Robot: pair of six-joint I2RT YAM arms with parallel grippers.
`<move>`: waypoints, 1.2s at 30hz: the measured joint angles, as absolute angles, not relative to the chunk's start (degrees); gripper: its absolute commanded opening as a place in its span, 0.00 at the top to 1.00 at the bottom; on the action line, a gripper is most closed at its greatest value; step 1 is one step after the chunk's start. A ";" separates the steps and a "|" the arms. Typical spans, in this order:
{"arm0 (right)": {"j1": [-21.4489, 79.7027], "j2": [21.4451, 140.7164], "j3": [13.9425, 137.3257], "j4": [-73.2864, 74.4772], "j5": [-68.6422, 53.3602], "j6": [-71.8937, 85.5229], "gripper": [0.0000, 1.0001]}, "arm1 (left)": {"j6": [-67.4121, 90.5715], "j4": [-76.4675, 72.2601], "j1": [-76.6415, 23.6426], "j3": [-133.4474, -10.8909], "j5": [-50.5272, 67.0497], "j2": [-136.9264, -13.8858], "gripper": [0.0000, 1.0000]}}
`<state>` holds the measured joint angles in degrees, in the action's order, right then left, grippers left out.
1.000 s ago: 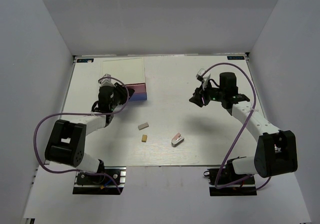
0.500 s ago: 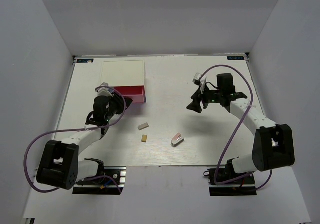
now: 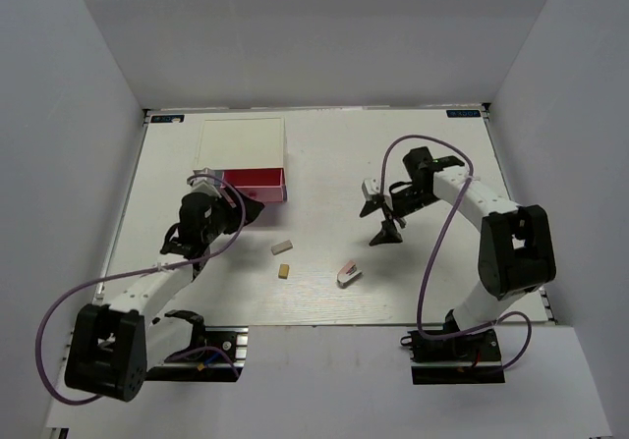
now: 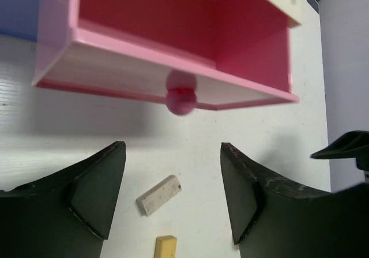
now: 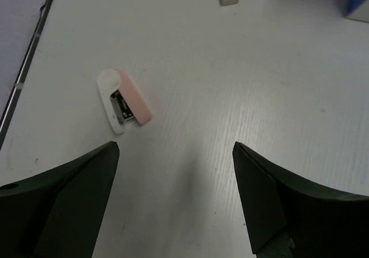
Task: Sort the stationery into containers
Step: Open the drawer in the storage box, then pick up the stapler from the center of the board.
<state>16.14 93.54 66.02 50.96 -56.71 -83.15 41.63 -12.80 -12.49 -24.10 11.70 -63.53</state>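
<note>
The stationery [image 3: 283, 247] is still lying loose on the table [image 3: 442, 282]: grey-white eraser [image 4: 159, 195], tan eraser [image 4: 165, 247] just beside it, white-pink piece [image 5: 123, 101] further right. We are noting that the pink drawer [image 4: 115, 41] is now standing pulled out. The left gripper [image 4: 172, 149] is backing off its knob [image 4: 181, 93], jaws wide, holding nothing. The right gripper [image 5: 174, 149], also spreading wide and empty, is swinging in over the white-pink piece. Nothing is blocking the drawer mouth.

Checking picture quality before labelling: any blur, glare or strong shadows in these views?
Top view: even light, no glare. Left wrist: pink drawer casts a shadow on the table. Right wrist: fingers dark and featureless, white-pink piece sharp.
</note>
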 measured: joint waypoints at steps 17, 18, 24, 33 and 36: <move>31.59 94.13 58.57 49.91 -48.12 -91.98 0.17 | 44.69 11.31 -12.49 -13.67 10.24 -25.21 0.34; 32.14 94.21 58.43 49.25 -47.66 -91.81 0.17 | 45.12 13.04 -12.49 -13.43 9.82 -23.94 0.34; 34.94 96.01 58.37 45.98 -44.75 -89.84 0.22 | 46.11 17.96 -12.49 -13.43 8.45 -20.91 0.34; 36.16 96.95 57.23 44.77 -41.23 -89.12 0.27 | 46.57 20.16 -12.49 -13.43 7.90 -18.98 0.34; 36.32 96.90 55.44 44.60 -40.23 -89.01 0.30 | 46.59 20.16 -12.49 -13.43 7.90 -18.94 0.34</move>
